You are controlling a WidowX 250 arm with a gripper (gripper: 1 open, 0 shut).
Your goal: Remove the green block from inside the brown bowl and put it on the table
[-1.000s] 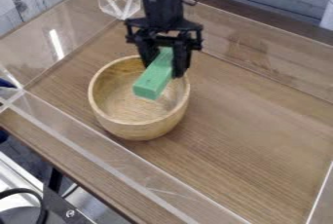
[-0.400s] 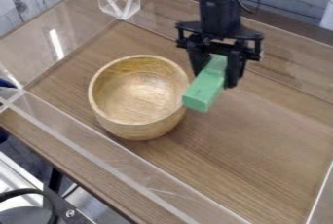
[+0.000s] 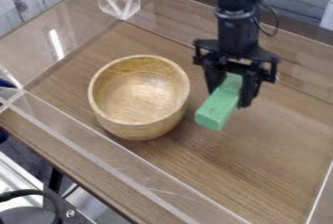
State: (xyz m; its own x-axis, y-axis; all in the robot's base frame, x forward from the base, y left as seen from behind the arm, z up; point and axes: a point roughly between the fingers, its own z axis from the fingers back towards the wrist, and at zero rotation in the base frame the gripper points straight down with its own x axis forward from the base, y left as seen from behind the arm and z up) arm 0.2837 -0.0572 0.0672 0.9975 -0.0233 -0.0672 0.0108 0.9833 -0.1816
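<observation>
Camera view looks down across the table [image 3: 279,160], a brown wood-grain top bordered by low clear acrylic walls [image 3: 78,174]. Reading the picture as a clock face, the brown bowl [image 3: 139,95] sits a little toward nine o'clock from the centre; its light tan hollow shows only bare grain, with no block in it. The gripper [image 3: 235,84] hangs at about two o'clock from the centre, at the end of a black arm [image 3: 239,9] that reaches in from twelve o'clock, and it points nearly straight down. Its dark fingers [image 3: 250,80] are clamped on the upper end of the green block [image 3: 219,106], so the pincer is closed on that block. The block hangs tilted, its lower end angled toward seven o'clock, outside the bowl and just beside the rim at the bowl's three o'clock side. Whether the lower end touches the tabletop or hangs slightly clear of it cannot be told from this angle. A small clear acrylic bracket [image 3: 117,2] stands at the far edge near eleven o'clock, well apart from the bowl and the arm. Dark cables [image 3: 33,208] show below the near wall at seven o'clock.
</observation>
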